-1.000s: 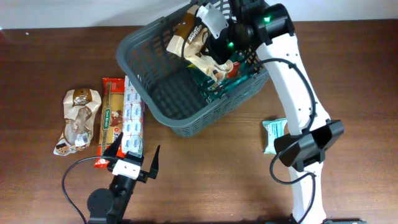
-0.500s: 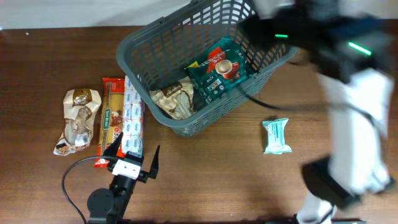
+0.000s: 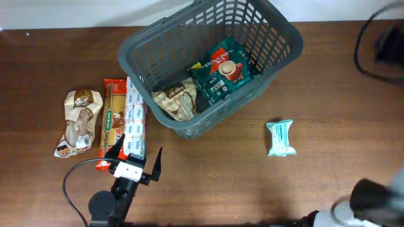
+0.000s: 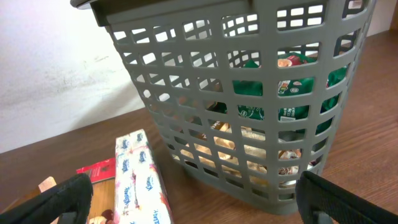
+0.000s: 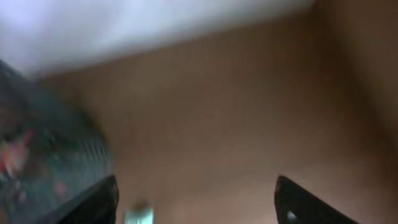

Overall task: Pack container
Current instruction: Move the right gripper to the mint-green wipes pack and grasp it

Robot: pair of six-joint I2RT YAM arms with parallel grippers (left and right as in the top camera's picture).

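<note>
With the basket (image 3: 148, 66) sitting at 12 o'clock on the worktop (image 3: 208, 183), the left end effector (image 3: 137, 154) and right end effector (image 5: 196, 199) are both gaping empty, so the right one is looking best placed to take the teal packet (image 3: 281, 137) lying at the basket's 4 o'clock, pinching across its narrow width.

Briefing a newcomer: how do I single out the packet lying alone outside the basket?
Find the grey basket. On the table to its right lies a pale teal packet. It is alone; the other packets sit left of the basket.
</note>
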